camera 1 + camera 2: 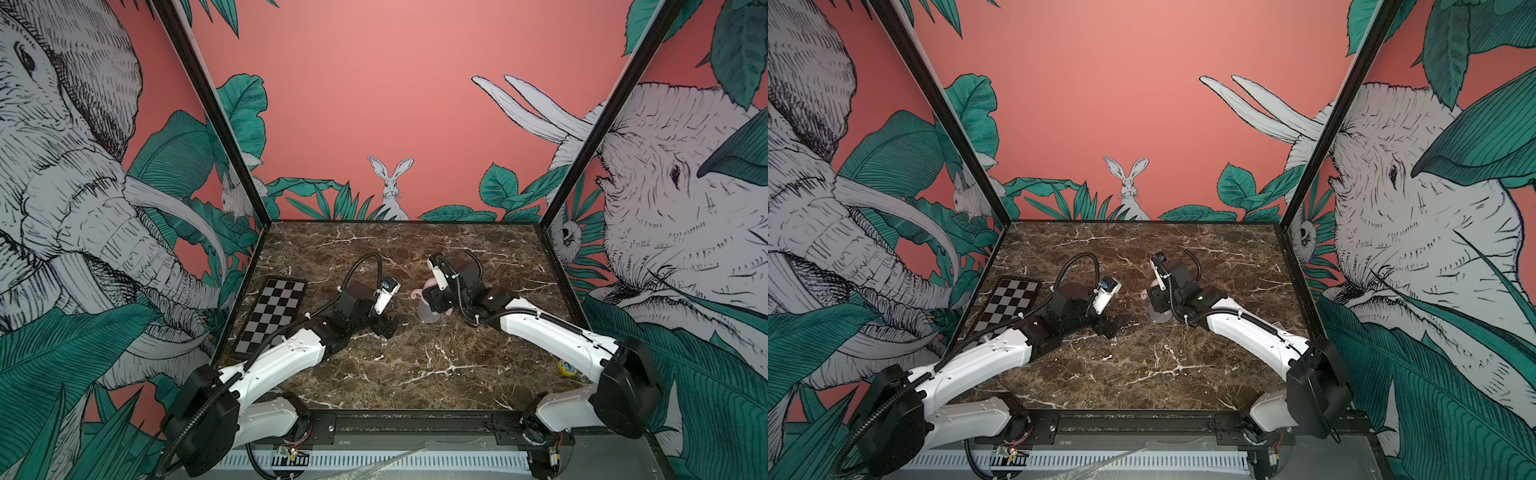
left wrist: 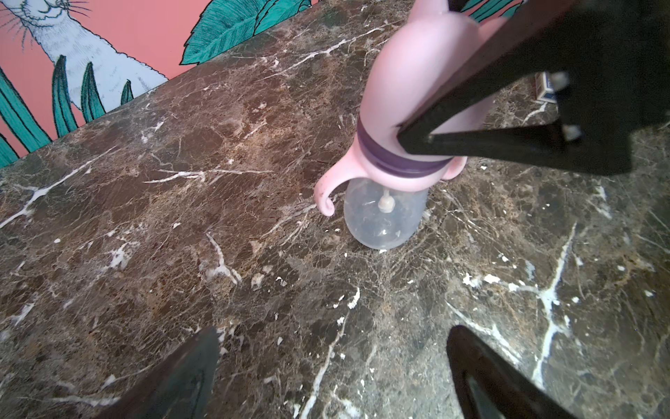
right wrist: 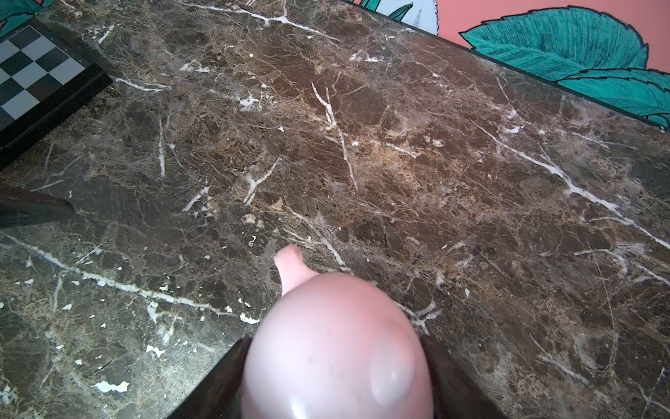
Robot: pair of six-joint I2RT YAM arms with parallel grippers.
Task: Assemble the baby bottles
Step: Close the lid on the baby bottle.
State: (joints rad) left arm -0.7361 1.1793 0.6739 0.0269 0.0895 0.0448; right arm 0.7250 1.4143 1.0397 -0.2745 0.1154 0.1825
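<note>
**Left claw spread, right claw pinching pink dome cap**

Nearest, left claw hangs empty. Beyond it the baby bottle stands upright mid table, right claw's jaws against both sides of its cap. Probably best: press straight down, release gently. Checkerboard lies left; open marble reaches the far wall.

Polished brown marble, white-veined, for the table. Clear plastic, faintly cloudy, for the body. Smooth pink plastic, soft sheen, for cap and ring; purple collar likewise smooth. Glossy white plastic on arm shells.
</note>
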